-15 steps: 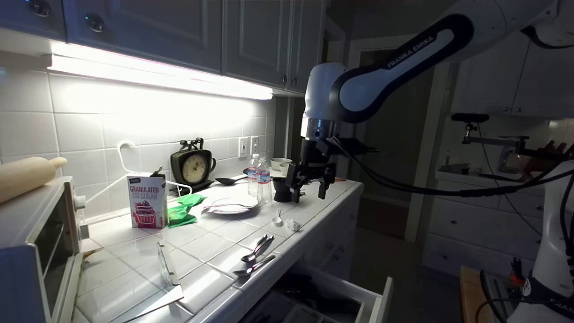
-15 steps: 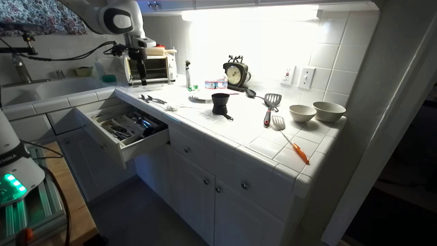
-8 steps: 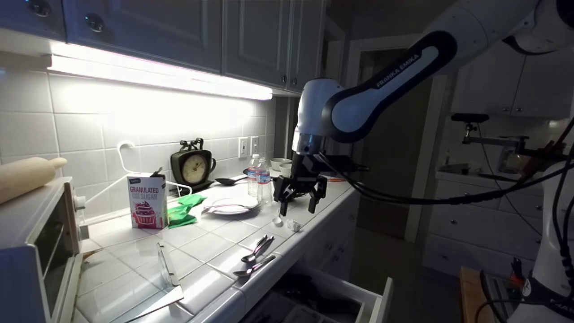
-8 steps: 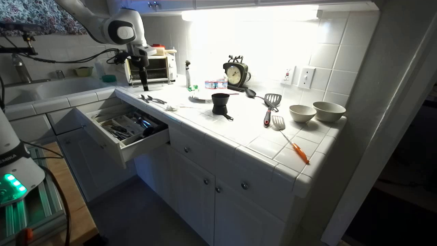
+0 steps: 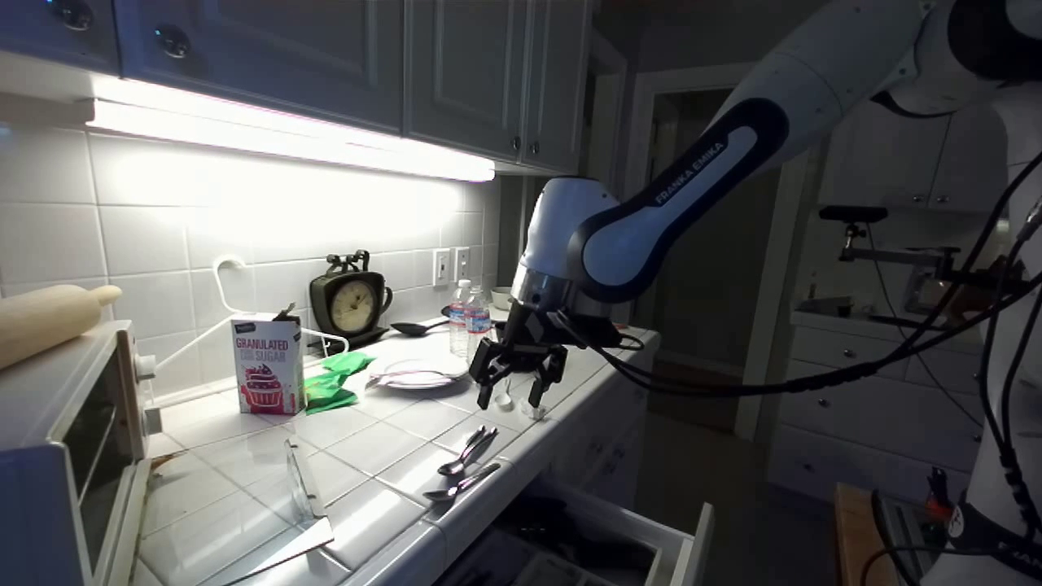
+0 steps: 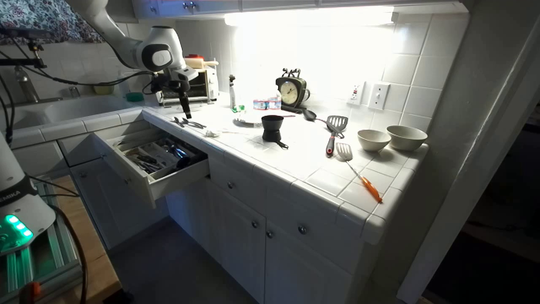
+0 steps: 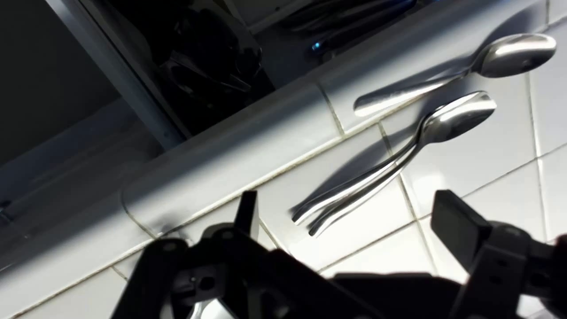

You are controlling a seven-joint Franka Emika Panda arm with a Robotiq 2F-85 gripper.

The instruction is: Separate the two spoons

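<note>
The two spoons (image 7: pixel 456 116) are silvery and nested, bowl on bowl, on the white tile counter; their thin handles lie close side by side with a narrow gap at the ends. They also show in both exterior views (image 5: pixel 468 454) (image 6: pixel 195 124). A third silvery spoon (image 7: pixel 517 55) lies apart, nearer the counter edge; it shows in an exterior view too (image 5: pixel 462 483). My gripper (image 7: pixel 346 195) is open and empty, above the counter near the handle ends. In the wrist view the handle ends appear between its fingers. It shows in both exterior views (image 5: pixel 510 400) (image 6: pixel 188 116).
An open drawer (image 6: pixel 175 185) juts out below the counter edge beside the spoons. A white measuring spoon (image 5: pixel 504 400) and a crumpled clear piece (image 5: pixel 533 408) lie near the gripper. A plate (image 5: pixel 419 376), water bottles (image 5: pixel 479 324) and a sugar box (image 5: pixel 267 366) stand farther back.
My gripper has come down and moved over the counter toward the spoons, tilting a little. It stays open. The spoons have not moved.
</note>
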